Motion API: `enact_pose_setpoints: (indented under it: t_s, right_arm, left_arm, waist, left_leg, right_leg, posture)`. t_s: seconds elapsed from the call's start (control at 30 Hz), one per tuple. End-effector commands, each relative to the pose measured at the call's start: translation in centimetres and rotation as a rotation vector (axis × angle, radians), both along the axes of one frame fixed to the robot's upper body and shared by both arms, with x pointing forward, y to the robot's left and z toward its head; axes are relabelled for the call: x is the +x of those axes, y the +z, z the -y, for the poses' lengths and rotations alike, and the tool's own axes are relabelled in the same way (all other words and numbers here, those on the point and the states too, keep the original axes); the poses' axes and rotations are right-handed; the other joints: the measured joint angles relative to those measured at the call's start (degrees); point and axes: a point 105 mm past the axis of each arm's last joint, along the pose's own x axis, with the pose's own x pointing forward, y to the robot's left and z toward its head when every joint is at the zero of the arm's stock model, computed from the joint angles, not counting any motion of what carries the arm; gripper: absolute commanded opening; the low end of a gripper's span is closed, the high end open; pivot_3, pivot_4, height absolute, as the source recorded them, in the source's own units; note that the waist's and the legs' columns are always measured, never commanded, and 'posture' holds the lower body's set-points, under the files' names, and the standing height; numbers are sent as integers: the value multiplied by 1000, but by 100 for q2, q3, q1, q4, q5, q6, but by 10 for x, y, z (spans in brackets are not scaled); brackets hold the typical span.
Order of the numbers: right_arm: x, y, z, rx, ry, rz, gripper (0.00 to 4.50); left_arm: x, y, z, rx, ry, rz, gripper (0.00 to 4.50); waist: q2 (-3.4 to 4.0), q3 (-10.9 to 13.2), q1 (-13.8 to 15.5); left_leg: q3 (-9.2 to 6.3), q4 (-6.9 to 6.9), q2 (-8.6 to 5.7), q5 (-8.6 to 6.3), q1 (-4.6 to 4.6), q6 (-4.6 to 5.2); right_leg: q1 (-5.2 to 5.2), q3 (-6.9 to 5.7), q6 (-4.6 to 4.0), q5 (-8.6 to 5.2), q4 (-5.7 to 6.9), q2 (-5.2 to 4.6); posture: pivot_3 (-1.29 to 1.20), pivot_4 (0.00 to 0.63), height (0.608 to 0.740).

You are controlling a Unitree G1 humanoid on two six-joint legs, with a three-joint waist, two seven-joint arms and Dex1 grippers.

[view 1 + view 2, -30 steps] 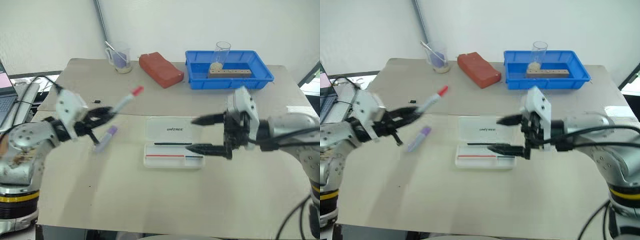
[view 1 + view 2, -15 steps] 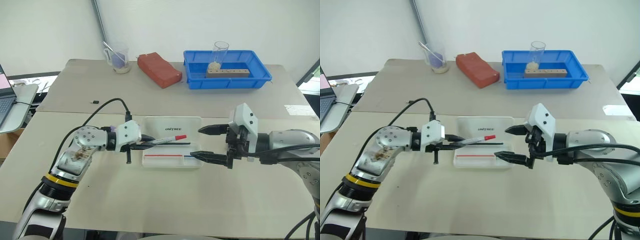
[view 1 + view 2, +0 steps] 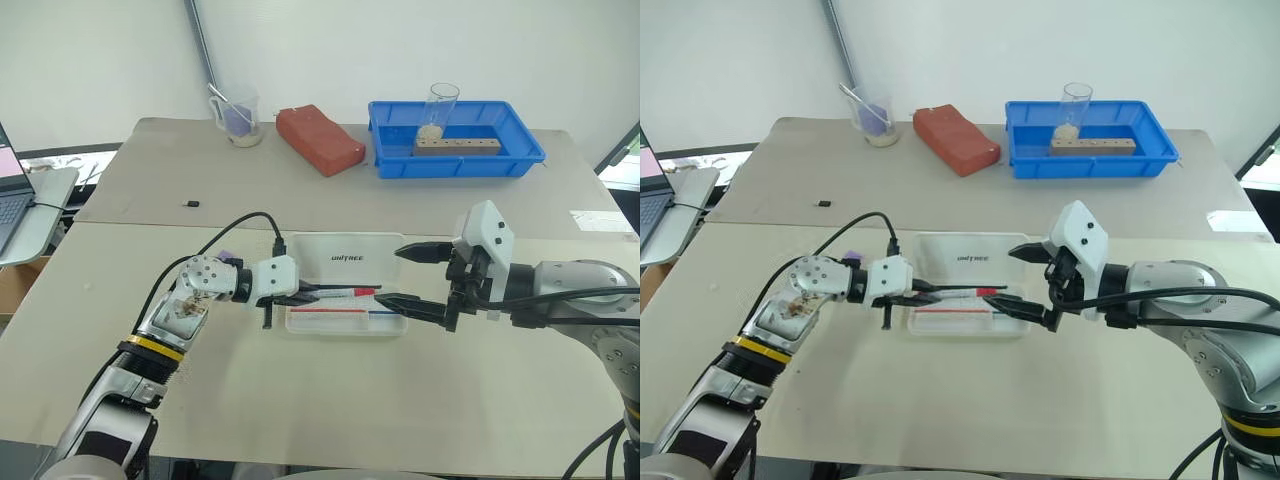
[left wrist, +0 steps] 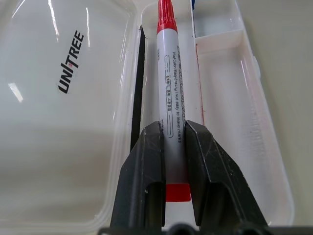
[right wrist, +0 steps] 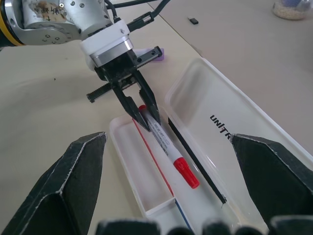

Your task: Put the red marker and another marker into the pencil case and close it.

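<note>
Left end effector [image 4: 173, 147] clamped on the red marker [image 4: 170, 98], over the open pencil case [image 3: 345, 285].
Marker lies lengthwise above the case's tray half, red cap pointing at the right end effector [image 3: 412, 275], whose fingers stand wide apart just beside the case. Lavender marker [image 5: 157, 55] on the counter [image 3: 300, 400] behind the left wrist.

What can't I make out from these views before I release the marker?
- Whether the red marker rests on the pencil case floor or hangs above it: the left gripper fingers cover its lower barrel in the left wrist view.
- The purple marker: mostly hidden behind the left gripper in the right wrist view.
- The fine print on the red marker's barrel: too small.
</note>
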Motion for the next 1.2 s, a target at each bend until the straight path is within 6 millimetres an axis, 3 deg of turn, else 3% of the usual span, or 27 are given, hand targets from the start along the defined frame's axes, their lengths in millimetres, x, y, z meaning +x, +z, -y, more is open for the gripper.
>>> enact_pose_setpoints:
  t_s: [0.03, 0.17, 0.47, 0.7, 0.83, 1.03, 1.2]
  right_arm:
    - [-1, 10, 2, 5, -6, 44, 4500]
    - [-1, 7, 2, 7, -5, 40, 4500]
    - [-3, 5, 0, 12, 12, 36, 4500]
    - [-4, 9, -5, 16, 60, 43, 4500]
    - [-4, 21, -19, 44, 131, 55, 4500]
    - [-2, 43, -48, 119, 232, 57, 4500]
    - [-2, 49, -55, 114, 287, 57, 4500]
  left_arm:
    - [4, 8, 8, 2, -38, 58, 176]
    - [5, 7, 11, 6, -48, 59, 176]
    - [1, 21, 7, -40, -29, 102, 4448]
    - [-5, 62, -21, -139, 109, 154, 4448]
    - [7, 67, -69, -222, 436, 117, 4448]
    - [21, 34, -150, -252, 923, 39, 4448]
    - [22, 11, -157, -251, 1014, -94, 4448]
  waist:
    - [0, 0, -9]
    - [1, -1, -17]
    - [1, -1, -12]
    - [3, -1, -47]
    - [4, -2, -82]
    - [3, -1, -77]
    - [-2, -1, 14]
  left_leg:
    - [0, 0, 0, 0, 0, 0]
    - [-2, 0, 0, 1, 1, 1]
    - [-3, 4, -1, 1, 0, 2]
    - [-9, 5, 4, 1, 3, 2]
    - [-10, 5, 4, 1, 11, 2]
    - [-27, 1, 4, 1, 13, 2]
    - [-27, 3, 3, 1, 9, 2]
  right_leg:
    - [0, 0, 0, 0, 1, 1]
    - [-1, 1, 1, -1, 1, 3]
    - [0, 0, 2, -1, 4, 3]
    - [1, 0, 3, -2, 8, 8]
    - [4, 3, 13, -8, 10, 7]
    - [2, -3, 7, -4, 14, 10]
    - [-6, -15, 4, -2, 10, -12]
  posture:
    - [0, 150, 740]
    - [0, 150, 740]
    - [0, 150, 740]
    - [0, 150, 740]
    - [0, 150, 740]
    - [0, 150, 740]
    - [0, 150, 740]
